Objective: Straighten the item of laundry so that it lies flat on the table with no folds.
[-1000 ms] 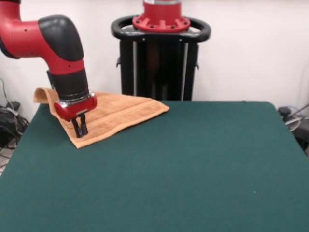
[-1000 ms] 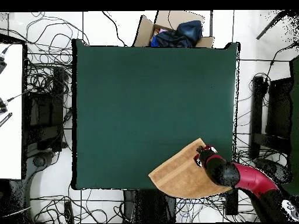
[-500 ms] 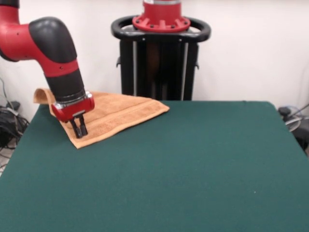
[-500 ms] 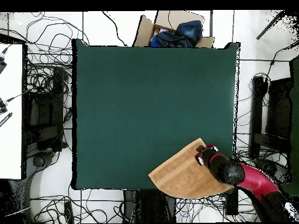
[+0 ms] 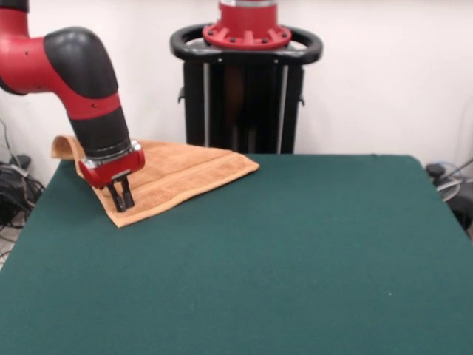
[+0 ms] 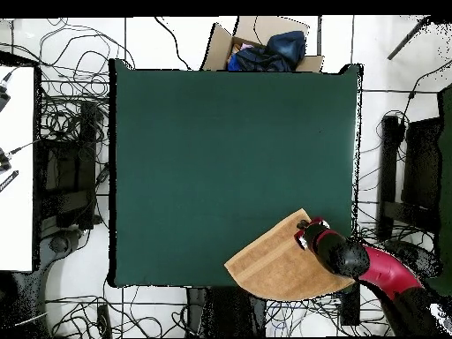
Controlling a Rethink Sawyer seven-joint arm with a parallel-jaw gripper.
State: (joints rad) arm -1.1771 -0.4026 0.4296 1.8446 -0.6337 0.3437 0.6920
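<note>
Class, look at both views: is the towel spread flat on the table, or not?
Not flat. The towel shows as a triangle, one corner hangs over the table edge, and the pincer is down at its near corner.

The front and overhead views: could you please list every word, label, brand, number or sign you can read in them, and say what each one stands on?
None can be read in either view.
The towel shows woven bands but no legible tag.
The gripper, the red arm and the pedestal show no readable marking.
The cardboard box beyond the table shows no print that can be made out.
</note>
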